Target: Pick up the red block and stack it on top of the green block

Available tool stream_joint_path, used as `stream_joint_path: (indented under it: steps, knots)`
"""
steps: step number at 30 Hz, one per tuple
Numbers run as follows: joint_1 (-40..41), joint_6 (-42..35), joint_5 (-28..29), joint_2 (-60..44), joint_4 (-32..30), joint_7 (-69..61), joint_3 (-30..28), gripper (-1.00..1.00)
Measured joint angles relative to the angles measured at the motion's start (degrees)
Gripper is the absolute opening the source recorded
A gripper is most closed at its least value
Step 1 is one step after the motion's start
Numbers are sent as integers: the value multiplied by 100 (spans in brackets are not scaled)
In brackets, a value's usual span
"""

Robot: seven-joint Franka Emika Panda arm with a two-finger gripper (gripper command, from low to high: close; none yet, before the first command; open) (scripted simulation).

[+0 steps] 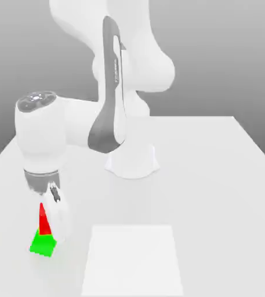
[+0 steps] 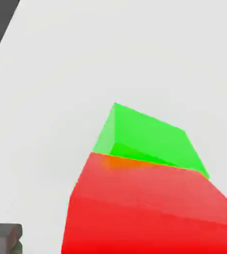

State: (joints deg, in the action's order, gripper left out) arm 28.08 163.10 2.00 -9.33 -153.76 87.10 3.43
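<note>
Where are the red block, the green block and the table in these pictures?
red block (image 1: 43, 221): exterior view, its visible red face.
green block (image 1: 43, 245): exterior view, its top face.
table (image 1: 216, 174): exterior view, a bare part of its white surface.

White Franka Panda arm (image 1: 108, 110) with a grey-panelled forearm, rising from its round base at the far middle of the scene, folding over and reaching down toward the near side at the exterior view's left. The bulky white wrist housing (image 1: 39, 136) points downward. The two-finger gripper (image 1: 49, 217) hangs below it; its fingers appear spread apart, though they are partly hidden.
</note>
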Motion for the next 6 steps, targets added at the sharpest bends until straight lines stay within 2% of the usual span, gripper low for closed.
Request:
stream_joint_path:
  steps: [6]
  knots:
    - [-10, -914, -192, 956, -42, -139, 42, 100]
